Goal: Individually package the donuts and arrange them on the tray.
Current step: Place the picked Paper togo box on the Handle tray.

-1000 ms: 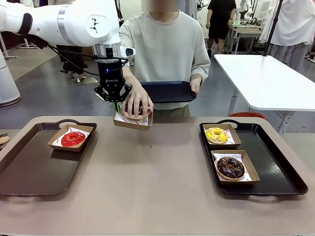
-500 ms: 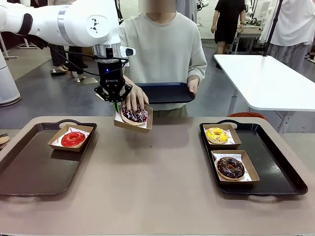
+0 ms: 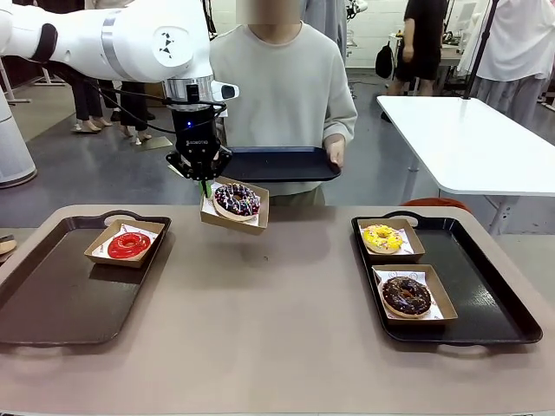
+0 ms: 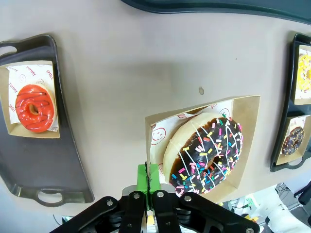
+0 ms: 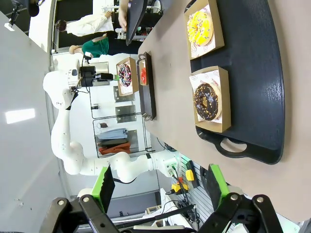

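On my far left the left tray (image 3: 52, 303) sits on the tabletop (image 3: 260, 329), holding the red donut (image 3: 128, 244) in a paper boat (image 3: 111, 254) at its far end; in the left wrist view the same red donut (image 4: 34, 108) lies flat on printed paper. Next over, my left gripper (image 3: 203, 184) hangs above the tabletop's far edge, clenched on the rim of a cardboard boat (image 3: 253, 218), green pads (image 4: 147, 175) pinched on that boat's (image 4: 243, 136) left wall. The boat is lifted clear and tilted, and the purple sprinkled donut (image 3: 237, 200) rests inside it, leaning up on one side in the wrist view (image 4: 206, 153). Just behind it the person holds a dark tray (image 3: 277, 163) at waist height, one hand (image 3: 334, 152) on its right end. Further right, the right tray (image 3: 503, 303) carries the yellow donut (image 3: 382, 237) at the far end and the chocolate donut (image 3: 406, 295) nearer me, each in its own boat, just beside each other. My right gripper (image 5: 163, 187) is released, fingers spread wide, well apart from that tray.
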Robot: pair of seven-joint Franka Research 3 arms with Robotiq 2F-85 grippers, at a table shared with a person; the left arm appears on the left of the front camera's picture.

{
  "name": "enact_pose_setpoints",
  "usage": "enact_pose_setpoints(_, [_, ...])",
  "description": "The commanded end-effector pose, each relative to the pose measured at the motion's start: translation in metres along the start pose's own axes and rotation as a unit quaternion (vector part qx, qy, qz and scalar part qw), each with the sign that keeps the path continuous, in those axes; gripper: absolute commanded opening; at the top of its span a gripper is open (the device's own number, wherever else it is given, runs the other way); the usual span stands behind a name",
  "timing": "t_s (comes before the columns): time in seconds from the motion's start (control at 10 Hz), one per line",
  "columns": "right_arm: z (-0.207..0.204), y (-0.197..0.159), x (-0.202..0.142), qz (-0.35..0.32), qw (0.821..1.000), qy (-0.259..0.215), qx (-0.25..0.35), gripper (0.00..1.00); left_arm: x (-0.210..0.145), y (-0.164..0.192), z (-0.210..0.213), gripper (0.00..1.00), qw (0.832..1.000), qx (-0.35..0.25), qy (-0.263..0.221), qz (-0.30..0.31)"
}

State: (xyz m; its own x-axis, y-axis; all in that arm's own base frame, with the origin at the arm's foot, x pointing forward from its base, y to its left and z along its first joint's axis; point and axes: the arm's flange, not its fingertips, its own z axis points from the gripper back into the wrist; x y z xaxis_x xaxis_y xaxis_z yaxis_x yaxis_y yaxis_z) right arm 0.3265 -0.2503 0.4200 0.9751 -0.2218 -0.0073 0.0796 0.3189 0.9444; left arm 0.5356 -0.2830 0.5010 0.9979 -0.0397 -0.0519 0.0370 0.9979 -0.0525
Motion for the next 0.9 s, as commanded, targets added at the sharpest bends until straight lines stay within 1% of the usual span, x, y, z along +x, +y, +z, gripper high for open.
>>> enact_pose_setpoints(0.0, [0.0015,0.0002,0.0005,-0.001,1.000,-0.001,0.001,1.00,-0.0032,0.0017,0.0001,0.00,1.000,-0.001,-0.004,0.001])
enact_pose_setpoints(0.8, [0.0015,0.0002,0.0005,-0.001,1.000,-0.001,0.001,1.00,-0.0032,0.0017,0.0001,0.00,1.000,-0.001,-0.004,0.001])
